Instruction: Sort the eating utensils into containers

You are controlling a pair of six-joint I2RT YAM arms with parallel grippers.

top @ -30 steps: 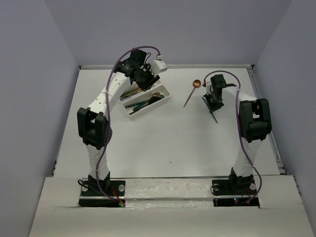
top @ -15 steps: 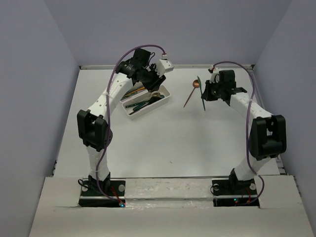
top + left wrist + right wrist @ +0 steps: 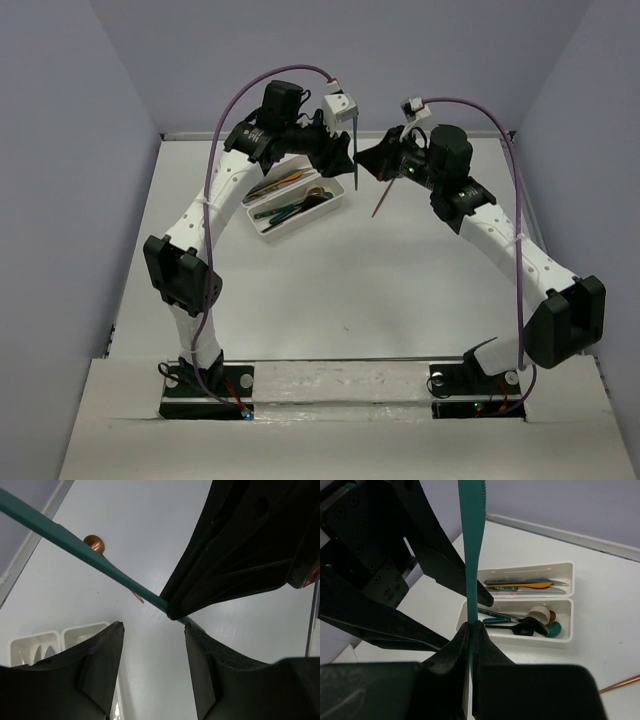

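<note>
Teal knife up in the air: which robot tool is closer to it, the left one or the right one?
Right. The right tool is shut on the teal knife, holding it upright. The left tool is open close beside the knife, not gripping it.

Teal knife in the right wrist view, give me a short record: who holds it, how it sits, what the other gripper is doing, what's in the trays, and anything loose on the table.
holder: right gripper, shut on the teal knife
orientation: stands upright, crosswise to the fingers, serrated end up
left gripper: open, close beside the knife, not gripping it
knife tray: knives, one orange-handled
spoon tray: spoons, black and cream among them
loose on table: copper spoon
</note>
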